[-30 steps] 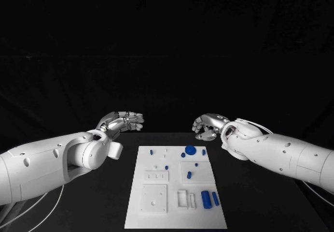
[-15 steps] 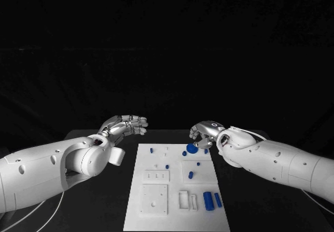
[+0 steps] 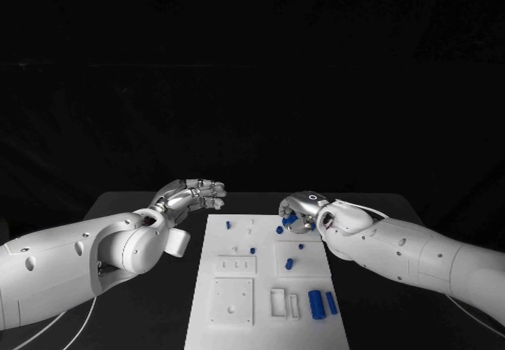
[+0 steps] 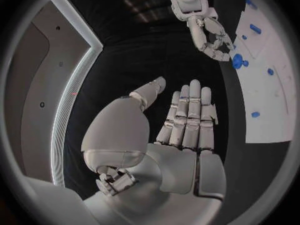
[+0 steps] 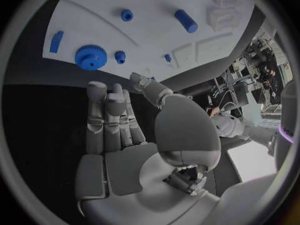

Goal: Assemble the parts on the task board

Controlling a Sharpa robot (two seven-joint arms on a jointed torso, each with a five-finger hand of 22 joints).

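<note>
The white task board [image 3: 268,284] lies lengthwise in the middle of the black table. A blue gear [image 3: 287,219] sits near its far right corner, also seen in the right wrist view [image 5: 90,56] and the left wrist view [image 4: 237,61]. My right hand [image 3: 302,206] is down low at that gear, fingers curled with nothing in them [image 5: 109,120]. My left hand [image 3: 195,194] hangs off the board's far left corner, fingers straight and empty [image 4: 187,115]. Several small blue pegs [image 3: 300,246] dot the board, and two larger blue cylinders [image 3: 314,302] lie at its near right.
White raised blocks and recesses [image 3: 233,299] take up the board's near half. The bare black table [image 3: 390,292] runs along both sides of the board, and its far edge lies just behind the hands.
My right hand has come down and left, from behind the board to right at the blue gear. The left hand has barely moved. The camera has shifted a little.
</note>
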